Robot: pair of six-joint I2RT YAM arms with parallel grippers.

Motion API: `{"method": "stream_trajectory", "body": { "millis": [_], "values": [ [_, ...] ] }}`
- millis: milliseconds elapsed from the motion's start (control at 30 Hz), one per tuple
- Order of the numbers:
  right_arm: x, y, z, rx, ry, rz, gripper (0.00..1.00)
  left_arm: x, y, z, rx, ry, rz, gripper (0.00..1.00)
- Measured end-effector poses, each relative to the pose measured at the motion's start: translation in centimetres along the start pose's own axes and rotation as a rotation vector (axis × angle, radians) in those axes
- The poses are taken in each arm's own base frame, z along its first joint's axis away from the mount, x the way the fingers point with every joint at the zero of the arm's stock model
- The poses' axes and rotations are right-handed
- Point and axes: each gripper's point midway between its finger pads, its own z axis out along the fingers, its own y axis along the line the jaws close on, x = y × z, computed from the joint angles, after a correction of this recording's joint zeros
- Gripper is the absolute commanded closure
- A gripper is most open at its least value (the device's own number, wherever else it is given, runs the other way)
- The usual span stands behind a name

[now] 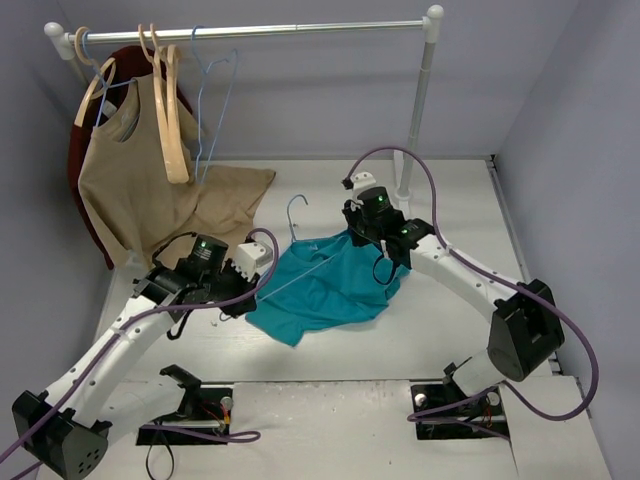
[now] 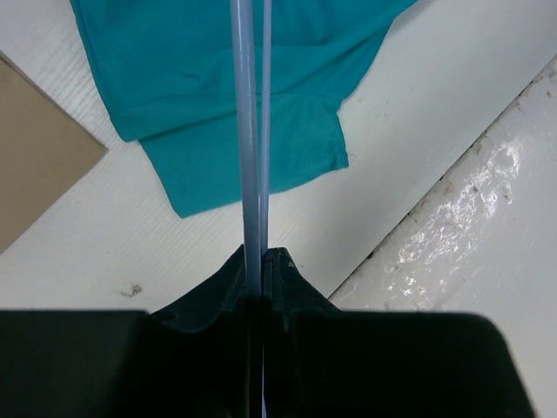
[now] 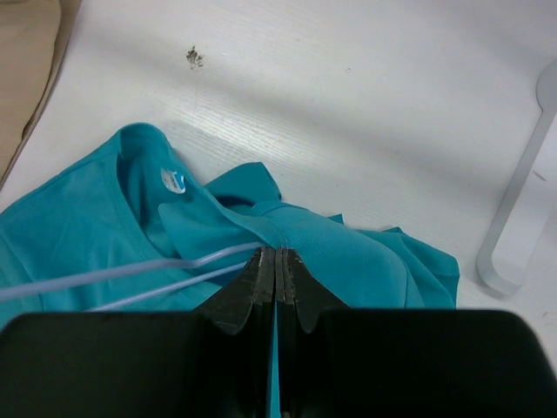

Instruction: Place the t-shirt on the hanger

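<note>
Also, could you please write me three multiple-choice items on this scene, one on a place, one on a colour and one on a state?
1. Where is the t-shirt?
A. on the floor
B. crumpled on the table
C. in a basket

2. What colour is the hanger in the left gripper?
A. red
B. black
C. light blue

3. How is the right gripper?
A. shut on the t-shirt
B. wide open
C. half open, holding nothing

Answers:
1 B, the top view shows the teal cloth lying on the white tabletop.
2 C, a pale blue wire runs out from between the left jaws.
3 A, its jaws meet with teal cloth pinched between them.
</note>
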Motion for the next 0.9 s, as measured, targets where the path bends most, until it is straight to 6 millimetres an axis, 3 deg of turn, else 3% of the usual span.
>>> {"method": "stream_trajectory", "body": {
  "millis": [167, 300, 600, 900],
  "values": [
    [-0.5, 1.1, -1.3, -0.041, 0.015, -0.047, 1.0, -2.1, 0.3, 0.1, -0.009, -0.06, 0.029, 1.0],
    [-2.3, 2.1, -2.7, -0.073, -0.013, -0.074, 1.0, -4.1, 0.5, 0.1, -0.015, -0.118, 0.048, 1.0],
    [-10.5, 3.9, -7.4, -0.121, -0.169, -0.108, 1.0, -8.7, -1.0, 0.3, 0.046, -0.216, 0.1, 1.0],
    [-14.5, 4.1, -11.8, -0.129, -0.261, -0.192, 1.0, -12.8, -2.6, -0.4, 0.107, -0.325, 0.134, 1.0]
  ]
}}
